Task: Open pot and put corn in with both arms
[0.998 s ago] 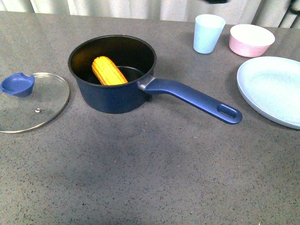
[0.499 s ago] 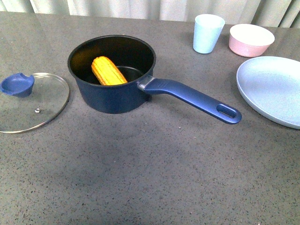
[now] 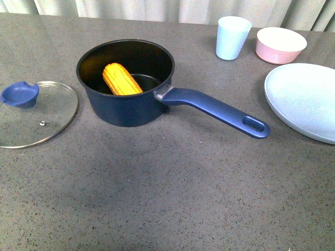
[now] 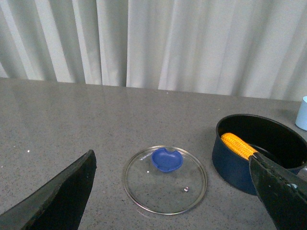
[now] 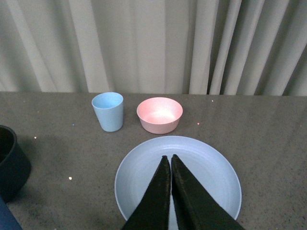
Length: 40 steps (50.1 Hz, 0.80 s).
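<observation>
While the corn [image 4: 238, 145] lies potted, the left claw [image 4: 172, 201] gapes apart.

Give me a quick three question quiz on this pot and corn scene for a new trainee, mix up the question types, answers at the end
1. True or false: the corn lies inside the pot.
2. Where is the glass lid? A) on the pot B) flat on the table beside the pot C) on the plate
3. Fill in: the left gripper is open, and the right gripper is ____.

Key: 1 true. 2 B. 3 shut, with nothing held, above the plate.
</observation>
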Tool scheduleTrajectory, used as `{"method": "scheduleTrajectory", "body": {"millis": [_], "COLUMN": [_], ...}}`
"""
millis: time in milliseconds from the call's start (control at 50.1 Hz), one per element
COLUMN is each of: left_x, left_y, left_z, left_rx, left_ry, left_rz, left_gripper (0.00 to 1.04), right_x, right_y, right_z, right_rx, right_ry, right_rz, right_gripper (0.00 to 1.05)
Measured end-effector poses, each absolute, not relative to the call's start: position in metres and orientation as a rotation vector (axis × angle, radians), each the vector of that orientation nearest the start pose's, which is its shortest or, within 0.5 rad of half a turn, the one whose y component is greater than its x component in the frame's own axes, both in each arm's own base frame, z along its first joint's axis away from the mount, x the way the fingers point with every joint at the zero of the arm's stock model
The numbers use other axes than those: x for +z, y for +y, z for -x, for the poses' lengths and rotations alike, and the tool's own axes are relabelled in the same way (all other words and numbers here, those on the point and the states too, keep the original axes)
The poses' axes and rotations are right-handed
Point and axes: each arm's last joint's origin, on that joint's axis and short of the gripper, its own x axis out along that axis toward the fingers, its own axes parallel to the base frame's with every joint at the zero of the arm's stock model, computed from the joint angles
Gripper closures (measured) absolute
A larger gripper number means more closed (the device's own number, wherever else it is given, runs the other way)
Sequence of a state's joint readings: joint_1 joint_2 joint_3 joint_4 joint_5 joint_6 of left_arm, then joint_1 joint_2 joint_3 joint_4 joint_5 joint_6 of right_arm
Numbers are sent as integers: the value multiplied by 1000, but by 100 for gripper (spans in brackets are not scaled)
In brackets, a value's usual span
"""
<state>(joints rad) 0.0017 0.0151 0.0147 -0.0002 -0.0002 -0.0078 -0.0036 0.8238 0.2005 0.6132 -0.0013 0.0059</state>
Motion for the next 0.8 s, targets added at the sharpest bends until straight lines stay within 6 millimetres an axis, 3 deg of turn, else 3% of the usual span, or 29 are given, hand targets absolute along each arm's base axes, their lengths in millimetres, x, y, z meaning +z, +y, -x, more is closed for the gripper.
{"method": "scheduleTrajectory", "body": {"millis": [359,798], "left_x": [167,167], "left_y": [0,0], "left_z": [-98,-98], "left_rx": [2,2], "left_ry": [1,1], "left_rz": [8,8], "left_gripper": [9,9], "right_x": [180,173], "right_y": [0,0], "right_z": [-141,-127], "right_rx": [-3,-4], "right_ry": [10,-15], "right_rz": [-3,-2], "right_gripper": [103,103]}}
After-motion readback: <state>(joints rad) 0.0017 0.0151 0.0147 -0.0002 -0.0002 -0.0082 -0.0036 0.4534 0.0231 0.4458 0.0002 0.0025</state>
